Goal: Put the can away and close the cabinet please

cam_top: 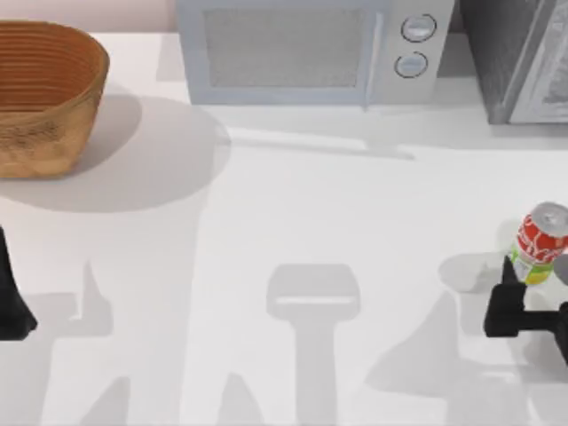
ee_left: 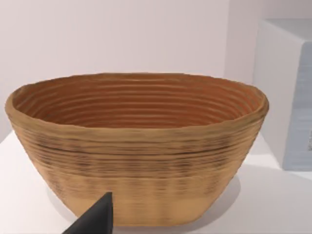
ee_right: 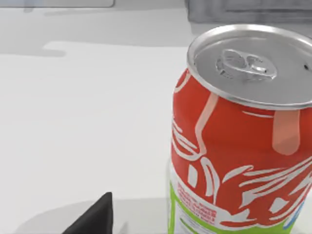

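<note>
The right gripper (cam_top: 538,293) is sitting at the table's near right edge, just beside the small silver-topped, red-and-white drink can (cam_top: 540,241) standing upright; whether its fingers are clamping the can cannot be told. The left arm is resting at the near left. The woven wicker basket (cam_top: 43,93) is standing far left, the grey cabinet (cam_top: 513,58) far right.
</note>
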